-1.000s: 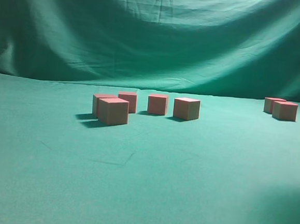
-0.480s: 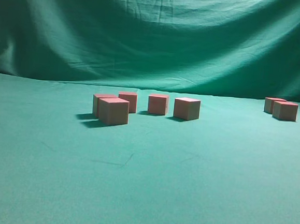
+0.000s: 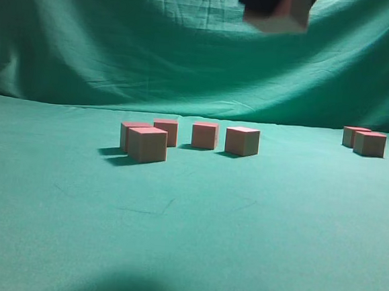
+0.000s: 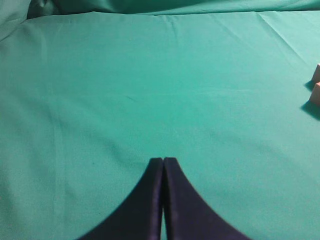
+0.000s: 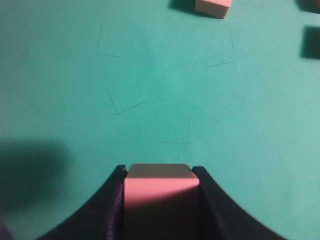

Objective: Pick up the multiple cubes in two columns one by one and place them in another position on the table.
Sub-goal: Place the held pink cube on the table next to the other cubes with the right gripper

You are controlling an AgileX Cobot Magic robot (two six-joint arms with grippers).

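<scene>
Cubes, small matte blocks with reddish-pink tops and tan-pink sides: one (image 5: 161,192) is clamped between the dark fingers of the right gripper (image 5: 159,200), jaws part-open at block width and snug on both side faces. From the front it shows as a blurred pale block (image 3: 280,17) high at the top edge, well above the smooth teal-green cloth table (image 3: 187,239).

What changed: half a second back the top of that front view held only the curtain; now the gripper and its block have come into view, and a soft shadow has appeared on the cloth at the bottom edge. My read is that the carry phase is underway and release is the next step.

Five cubes sit in a loose cluster mid-table, nearest one (image 3: 147,144) just in front of its neighbour. Two more (image 3: 369,144) stand far right, with a sliver of another at the frame edge.

Left gripper (image 4: 163,161) hangs over bare cloth, fingertips pressed together, holding nothing. Two cube edges (image 4: 316,82) peek in at its right.
</scene>
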